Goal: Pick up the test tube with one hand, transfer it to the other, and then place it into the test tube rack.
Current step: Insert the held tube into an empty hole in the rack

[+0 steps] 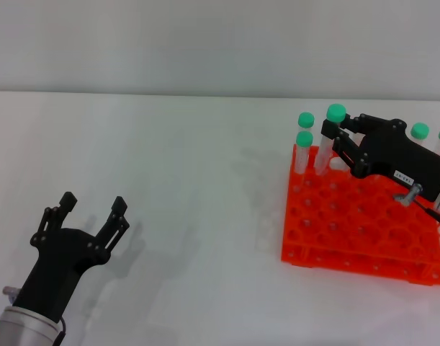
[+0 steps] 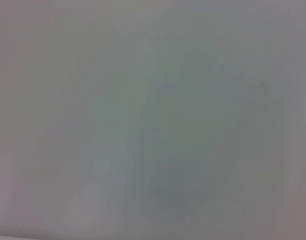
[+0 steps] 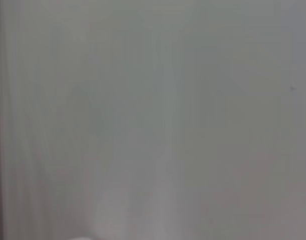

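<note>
Head view. The left gripper [image 1: 92, 209] hangs over the near left part of the white bench [image 1: 191, 216], its thin black fingers [image 1: 119, 215] spread apart and holding nothing. The right gripper [image 1: 333, 140] reaches in from the right edge of the bench, above the far side of the orange rack [image 1: 349, 231], which stands on the right half of the bench. Its short fingers are closed around a test tube [image 1: 328, 140], gripping it below the green cap. The tube stands upright over the far left corner of the rack; whether its lower end has entered a hole cannot be told. Just beside it, toward the rack's far left corner, two more capped tubes [image 1: 302, 148] stand upright in holes, one close behind the other. Behind the right gripper, near the far right corner of the rack, two further green caps [image 1: 420, 130] show above the gripper body. Most holes in the near rows of the rack show no tube. Both wrist views show only a blurred pale surface.
</note>
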`<state>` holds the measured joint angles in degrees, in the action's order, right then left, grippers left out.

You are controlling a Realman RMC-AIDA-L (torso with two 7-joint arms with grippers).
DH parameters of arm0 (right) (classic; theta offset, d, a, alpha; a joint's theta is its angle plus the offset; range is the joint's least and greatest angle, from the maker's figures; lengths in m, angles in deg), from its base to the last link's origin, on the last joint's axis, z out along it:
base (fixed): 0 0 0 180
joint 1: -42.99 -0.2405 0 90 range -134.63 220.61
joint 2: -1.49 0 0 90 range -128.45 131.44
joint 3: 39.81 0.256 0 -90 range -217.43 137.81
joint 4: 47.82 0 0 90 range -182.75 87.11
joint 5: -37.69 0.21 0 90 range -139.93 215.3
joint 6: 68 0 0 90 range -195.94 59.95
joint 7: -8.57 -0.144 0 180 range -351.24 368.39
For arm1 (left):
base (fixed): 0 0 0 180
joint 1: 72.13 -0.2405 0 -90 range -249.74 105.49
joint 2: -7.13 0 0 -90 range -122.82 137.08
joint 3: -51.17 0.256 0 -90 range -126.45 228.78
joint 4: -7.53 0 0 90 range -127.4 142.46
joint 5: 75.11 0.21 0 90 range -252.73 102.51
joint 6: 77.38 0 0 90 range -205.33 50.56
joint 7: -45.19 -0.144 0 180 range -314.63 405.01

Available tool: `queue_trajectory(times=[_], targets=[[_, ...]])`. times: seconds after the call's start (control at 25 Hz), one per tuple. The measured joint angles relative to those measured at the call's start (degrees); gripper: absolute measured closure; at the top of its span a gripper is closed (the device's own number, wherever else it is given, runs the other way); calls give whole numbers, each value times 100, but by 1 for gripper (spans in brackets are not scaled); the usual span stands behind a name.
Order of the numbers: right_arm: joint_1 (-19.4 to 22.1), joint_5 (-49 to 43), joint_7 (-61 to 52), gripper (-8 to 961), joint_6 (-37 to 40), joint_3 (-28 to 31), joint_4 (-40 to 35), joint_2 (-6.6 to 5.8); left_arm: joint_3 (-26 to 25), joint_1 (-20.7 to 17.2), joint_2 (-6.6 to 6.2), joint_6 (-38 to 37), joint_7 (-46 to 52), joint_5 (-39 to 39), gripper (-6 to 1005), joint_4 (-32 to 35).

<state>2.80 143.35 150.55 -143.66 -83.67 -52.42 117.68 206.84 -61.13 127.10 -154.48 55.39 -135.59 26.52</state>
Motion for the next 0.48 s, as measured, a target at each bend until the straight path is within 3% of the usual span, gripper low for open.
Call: queue_trajectory(times=[0.48], targets=[[-31,72,271,749,162,2,141,0,16,10,0,3,0,21,104,0]])
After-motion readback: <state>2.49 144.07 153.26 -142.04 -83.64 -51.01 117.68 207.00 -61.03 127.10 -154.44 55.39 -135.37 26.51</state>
